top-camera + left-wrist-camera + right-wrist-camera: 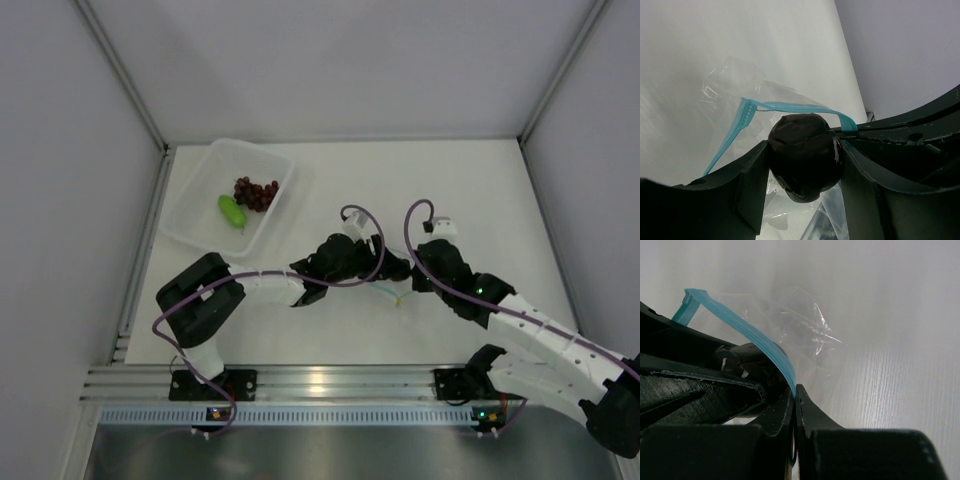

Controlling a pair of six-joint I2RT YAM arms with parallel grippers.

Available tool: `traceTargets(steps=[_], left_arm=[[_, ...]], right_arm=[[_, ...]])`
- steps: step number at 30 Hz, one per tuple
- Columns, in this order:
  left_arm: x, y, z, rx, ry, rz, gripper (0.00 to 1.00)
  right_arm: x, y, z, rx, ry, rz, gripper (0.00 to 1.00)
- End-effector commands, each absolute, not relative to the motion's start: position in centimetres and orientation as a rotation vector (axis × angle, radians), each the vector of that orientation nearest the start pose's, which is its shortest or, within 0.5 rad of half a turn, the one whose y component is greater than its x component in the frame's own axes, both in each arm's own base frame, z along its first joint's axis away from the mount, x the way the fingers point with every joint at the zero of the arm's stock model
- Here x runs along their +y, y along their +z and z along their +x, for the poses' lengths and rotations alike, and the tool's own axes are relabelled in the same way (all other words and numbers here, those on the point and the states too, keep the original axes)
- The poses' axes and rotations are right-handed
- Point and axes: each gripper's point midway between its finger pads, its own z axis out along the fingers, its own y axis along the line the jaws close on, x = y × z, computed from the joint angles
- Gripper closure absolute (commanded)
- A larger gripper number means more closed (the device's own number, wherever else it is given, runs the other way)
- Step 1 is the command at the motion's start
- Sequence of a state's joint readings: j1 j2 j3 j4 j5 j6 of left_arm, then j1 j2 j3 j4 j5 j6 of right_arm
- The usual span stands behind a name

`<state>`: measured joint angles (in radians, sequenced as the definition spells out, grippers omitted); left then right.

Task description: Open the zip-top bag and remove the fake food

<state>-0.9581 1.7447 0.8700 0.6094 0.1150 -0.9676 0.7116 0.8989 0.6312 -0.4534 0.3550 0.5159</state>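
Note:
The clear zip-top bag (755,95) is held up above the white table with its light blue zip strip (790,106) open. My left gripper (805,165) is shut on the small dark roundish lump (805,152) at the bag's mouth. My right gripper (796,390) is shut on the blue zip strip (765,347), holding one lip of the bag (805,330). In the top view both grippers (395,268) meet at mid-table over the bag (392,292). The dark red-purple grape bunch (256,192) and the bright green oblong piece (232,211) lie in the tub.
A rigid translucent rectangular tub (205,225) stands at the back left of the table. White walls enclose the table on three sides. A metal rail (320,382) runs along the near edge by the arm bases.

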Motion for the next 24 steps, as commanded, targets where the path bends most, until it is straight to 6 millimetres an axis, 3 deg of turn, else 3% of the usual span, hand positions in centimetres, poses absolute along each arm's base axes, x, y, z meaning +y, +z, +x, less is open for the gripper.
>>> traceTargets(steps=[1,6,9,14,21,24], left_arm=[[-45.6,16.8,24.1,2.013,-1.499,0.102,0.74],[-45.6,16.8,23.8,2.024,-1.513,0.101,0.70],[-45.8,16.8,23.6,2.022,-1.542,0.098,0.64],[-46.3,15.9,22.9,2.051,-1.580,0.111,0.63],[-46.7,15.8,22.4,2.055,-1.589,0.141,0.43],[-47.1,16.1,22.2,2.050,-1.606,0.166,0.43]], right_arm=[[16.4,13.2,23.5,2.215,0.350,-0.050,1.00],[17.0,12.9,23.5,2.205,0.395,-0.058,1.00],[18.2,13.4,23.4,2.175,0.482,-0.071,1.00],[19.1,14.3,23.5,2.136,0.555,-0.068,1.00],[19.5,16.1,23.6,2.074,0.608,-0.072,1.00],[19.7,16.3,23.6,2.069,0.618,-0.078,1.00]])
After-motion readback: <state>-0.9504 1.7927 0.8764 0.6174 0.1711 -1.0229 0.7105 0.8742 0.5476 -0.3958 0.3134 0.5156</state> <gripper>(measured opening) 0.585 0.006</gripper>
